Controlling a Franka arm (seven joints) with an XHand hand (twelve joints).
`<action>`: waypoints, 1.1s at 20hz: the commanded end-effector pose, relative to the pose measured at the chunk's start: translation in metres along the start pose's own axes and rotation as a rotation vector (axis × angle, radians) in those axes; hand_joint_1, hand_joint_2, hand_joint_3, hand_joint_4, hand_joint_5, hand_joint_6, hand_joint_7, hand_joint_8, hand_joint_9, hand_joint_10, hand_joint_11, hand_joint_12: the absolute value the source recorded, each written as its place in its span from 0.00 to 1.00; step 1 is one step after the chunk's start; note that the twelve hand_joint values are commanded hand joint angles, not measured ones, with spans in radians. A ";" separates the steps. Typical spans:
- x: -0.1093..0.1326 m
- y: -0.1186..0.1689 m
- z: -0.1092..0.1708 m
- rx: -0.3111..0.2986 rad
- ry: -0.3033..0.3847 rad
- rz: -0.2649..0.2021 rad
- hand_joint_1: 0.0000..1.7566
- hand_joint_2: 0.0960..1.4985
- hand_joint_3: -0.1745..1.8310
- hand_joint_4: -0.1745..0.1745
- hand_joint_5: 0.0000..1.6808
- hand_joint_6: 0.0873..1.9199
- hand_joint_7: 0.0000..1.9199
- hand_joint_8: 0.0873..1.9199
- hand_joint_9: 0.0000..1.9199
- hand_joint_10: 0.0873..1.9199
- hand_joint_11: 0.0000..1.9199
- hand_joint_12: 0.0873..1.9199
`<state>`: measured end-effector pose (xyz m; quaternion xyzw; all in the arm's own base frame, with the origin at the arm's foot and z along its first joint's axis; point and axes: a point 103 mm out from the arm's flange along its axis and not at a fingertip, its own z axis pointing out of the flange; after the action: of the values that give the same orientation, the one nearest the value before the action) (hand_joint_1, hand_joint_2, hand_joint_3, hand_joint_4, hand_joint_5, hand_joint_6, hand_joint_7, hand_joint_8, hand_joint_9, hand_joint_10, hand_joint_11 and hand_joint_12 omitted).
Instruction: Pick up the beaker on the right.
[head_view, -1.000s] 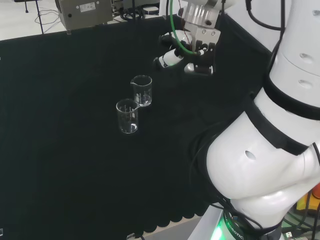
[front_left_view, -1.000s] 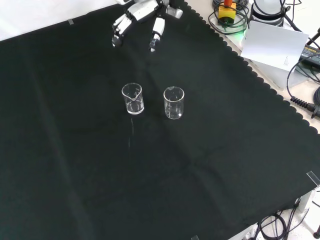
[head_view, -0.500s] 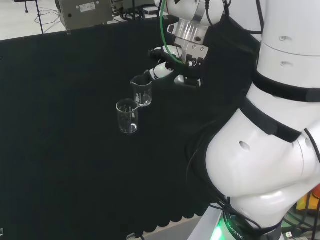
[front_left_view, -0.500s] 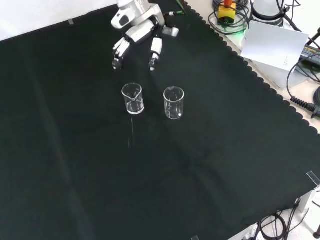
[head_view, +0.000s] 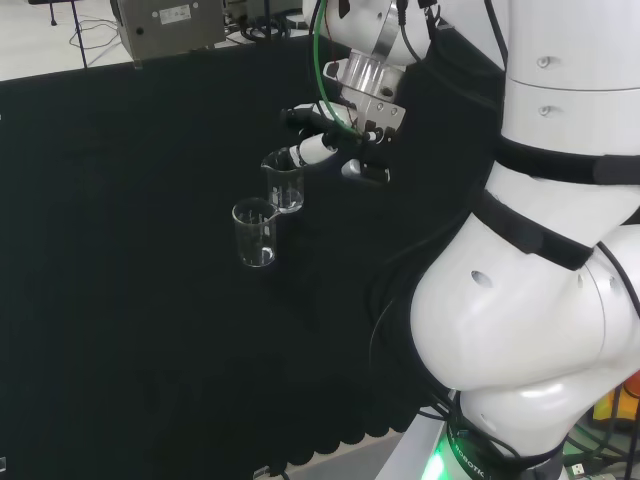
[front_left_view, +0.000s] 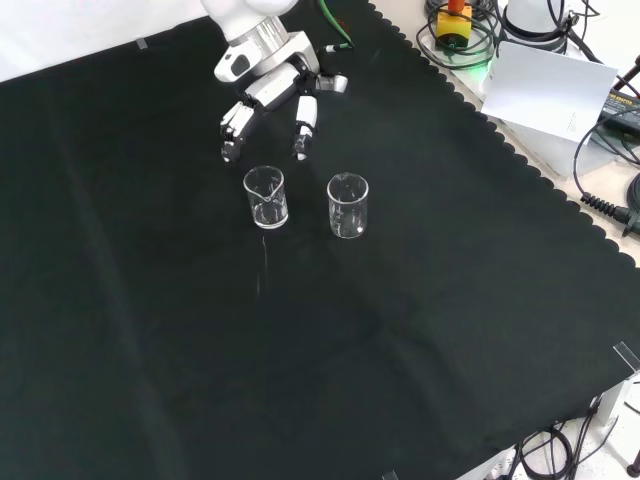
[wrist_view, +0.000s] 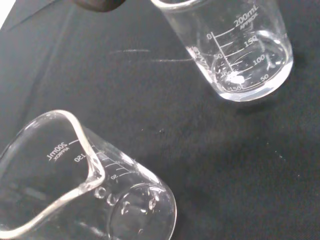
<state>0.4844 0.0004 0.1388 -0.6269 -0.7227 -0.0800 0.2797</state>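
2 clear glass beakers are seen upright on the black cloth (front_left_view: 420, 330), near each other but not touching. In the front view they stand side by side: the left beaker (front_left_view: 265, 197) and the right beaker (front_left_view: 347, 205), the second lying at about 3 o'clock from the first. In the head view the same pair is seen one behind the other, the farther beaker (head_view: 284, 181) at about 1 o'clock from the nearer one (head_view: 255, 233). Both look empty.

The hand (front_left_view: 270, 95) is held above the cloth at about 12 o'clock from the left beaker in the front view, with its fingers spread and nearly straight, pointed down toward the glass; nothing is gripped. In the head view the hand (head_view: 335, 150) is seen just beside the rim of the farther beaker; whether it touches the glass cannot be told. No object lies between the hand and the beakers.

Past the scalloped edge of the cloth, at about 2 o'clock in the front view, a white sheet (front_left_view: 550, 88) and a tangle of cables (front_left_view: 455, 45) are seen, well apart from the beakers.
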 end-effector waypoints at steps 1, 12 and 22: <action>-0.003 0.006 0.008 0.001 0.016 -0.054 0.47 0.56 0.00 0.42 0.23 0.00 0.06 0.30 0.15 0.32 0.01 0.72; -0.020 0.020 0.023 0.021 0.056 -0.096 0.49 0.55 0.00 0.46 0.19 0.00 0.01 0.26 0.08 0.29 0.00 0.66; -0.037 0.027 0.024 -0.023 0.136 -0.128 0.52 0.55 0.00 0.47 0.22 0.00 0.06 0.26 0.12 0.30 0.00 0.68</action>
<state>0.5022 -0.0104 0.0998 -0.5858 -0.7402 -0.1376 0.3001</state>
